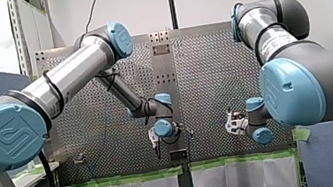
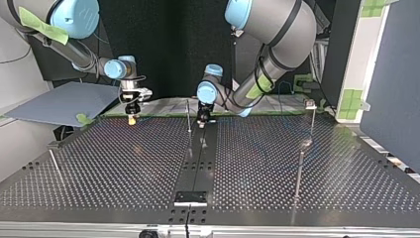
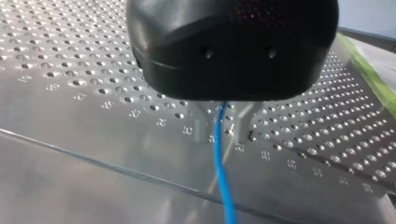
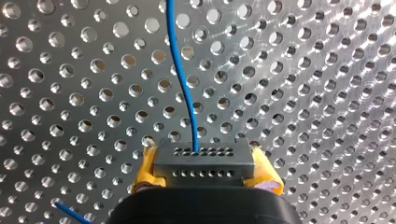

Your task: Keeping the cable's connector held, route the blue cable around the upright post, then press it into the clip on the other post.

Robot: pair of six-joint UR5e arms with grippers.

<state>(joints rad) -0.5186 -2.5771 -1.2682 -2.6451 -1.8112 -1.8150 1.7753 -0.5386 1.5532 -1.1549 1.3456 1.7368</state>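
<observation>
In the right wrist view my right gripper is shut on a grey connector block, its yellow pads pressing both sides. The blue cable leaves the connector and runs away over the perforated plate. In the left wrist view the same cable passes between the metal fingers of my left gripper, which stand apart on either side of it, so it is open. In the top view my left gripper hangs just beside a thin upright post. My right gripper is further to that view's left.
A post with a clip head stands at the top view's right, another post nearer the camera, and a thin one at the left. A black block sits at the plate's near edge. Green tape lines the far edge.
</observation>
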